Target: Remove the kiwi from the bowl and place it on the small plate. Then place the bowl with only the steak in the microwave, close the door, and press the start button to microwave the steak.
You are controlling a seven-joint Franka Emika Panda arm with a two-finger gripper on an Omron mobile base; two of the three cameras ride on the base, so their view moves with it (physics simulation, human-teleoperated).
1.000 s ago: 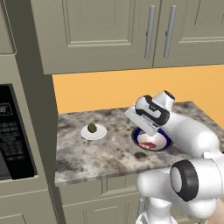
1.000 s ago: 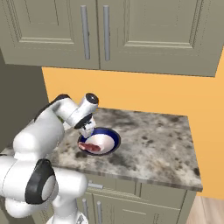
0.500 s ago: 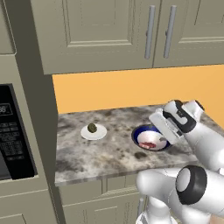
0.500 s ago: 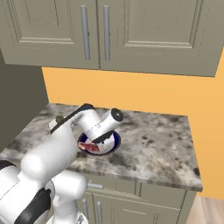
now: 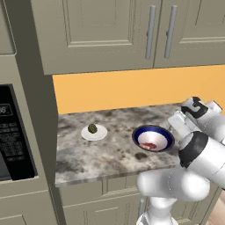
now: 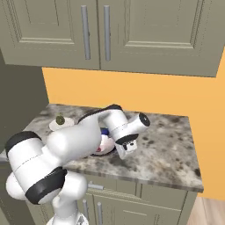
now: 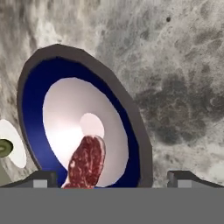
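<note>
The dark olive kiwi point(image 5: 92, 128) lies on the small plate point(image 5: 100, 135) at the left of the counter, also seen as kiwi point(image 6: 59, 119) on plate point(image 6: 53, 126). To its right stands the blue-rimmed bowl point(image 5: 153, 133) holding just the steak point(image 5: 148, 145). My gripper point(image 7: 113, 180) is open and hangs low over the bowl's right side, nothing between its fingers. In the hand view the bowl point(image 7: 37, 105) and steak point(image 7: 87, 162) sit between the finger tips. The microwave point(image 5: 11, 136) shows its black keypad at far left.
Speckled stone counter point(image 5: 110, 154) stretches between the microwave cabinet and a bare patch right of the bowl point(image 6: 167, 145). Beige wall cabinets point(image 5: 110, 30) hang overhead against an orange wall. The counter's front edge point(image 5: 105, 176) runs just below the bowl.
My arm has swung right, from above the bowl's left part to its right side, uncovering the bowl in the left base view. Kiwi, plate and bowl have stayed put.
</note>
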